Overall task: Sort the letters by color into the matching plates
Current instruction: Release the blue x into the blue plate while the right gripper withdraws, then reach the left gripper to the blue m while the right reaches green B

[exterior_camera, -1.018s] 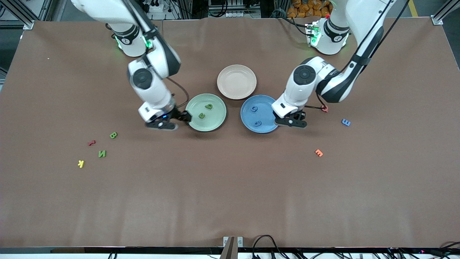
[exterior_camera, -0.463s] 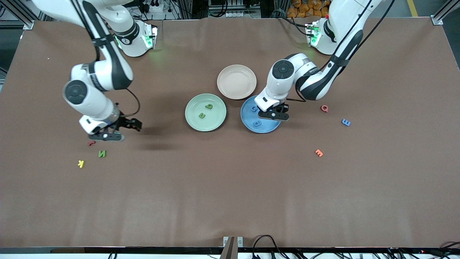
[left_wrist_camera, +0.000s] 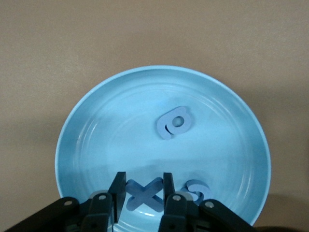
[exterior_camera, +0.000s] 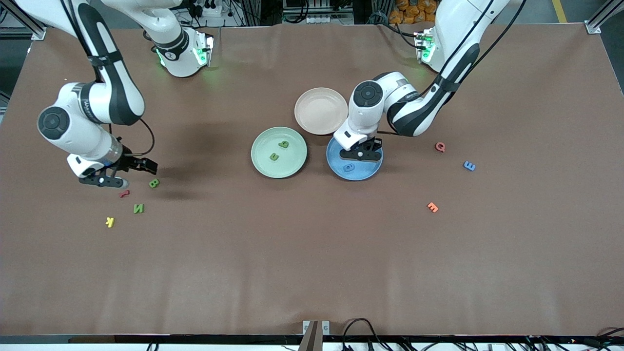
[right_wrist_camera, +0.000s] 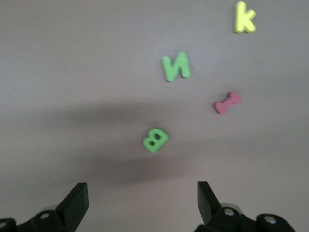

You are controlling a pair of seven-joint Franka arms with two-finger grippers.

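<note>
Left gripper (left_wrist_camera: 141,193) pinching blue X (left_wrist_camera: 143,197) over blue plate (left_wrist_camera: 87,145), another blue letter (left_wrist_camera: 174,123) at its 1 o'clock. Right gripper (right_wrist_camera: 142,200) spread wide, empty, over bare table, green B (right_wrist_camera: 155,139) at 12 o'clock, green N (right_wrist_camera: 175,67) past it.

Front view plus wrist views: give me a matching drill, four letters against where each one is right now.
Things:
1. blue X
2. green B
3. blue E
4. green N

Places:
a. bare table toward the left arm's end, outside any plate
b. between the fingers of the left tool, over the blue plate
c. on the table under the open right tool
d. on the table between a yellow K and a dark red letter

Pairs: 1-b, 2-c, 3-a, 4-d
</note>
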